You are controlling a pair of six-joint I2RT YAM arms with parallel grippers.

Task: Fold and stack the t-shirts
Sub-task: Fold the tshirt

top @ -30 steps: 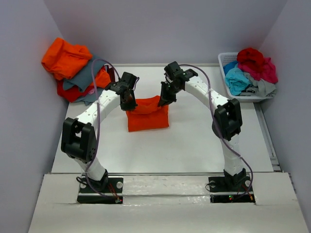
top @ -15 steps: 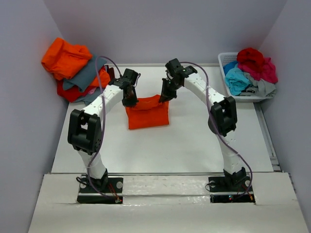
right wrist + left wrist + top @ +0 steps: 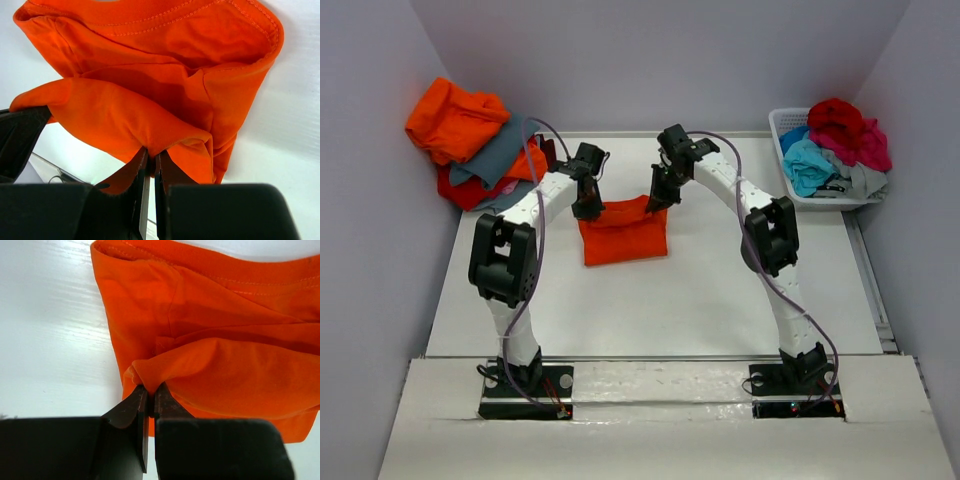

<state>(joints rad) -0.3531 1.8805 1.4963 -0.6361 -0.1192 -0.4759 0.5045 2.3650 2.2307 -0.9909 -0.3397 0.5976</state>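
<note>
The left claw (image 3: 148,388) and the right claw (image 3: 150,151) each pinch one end of the near edge of the orange t-shirt (image 3: 625,238) on the table (image 3: 720,300), so a fold seems in hand, and next they should probably lay both ends down evenly at the far hem.

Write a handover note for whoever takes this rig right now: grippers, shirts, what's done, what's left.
Left gripper: shut on a pinch of cloth at the left end of the orange shirt's near edge.
Right gripper: shut on the right end of the same edge. That near edge is lifted; the rest lies mid-table.
Other shirts: loose heap at the far left corner; more shirts in the white basket, far right.
Done: this shirt looks partly folded.
Left: finish the fold, stack it, then probably work through the basket.
</note>
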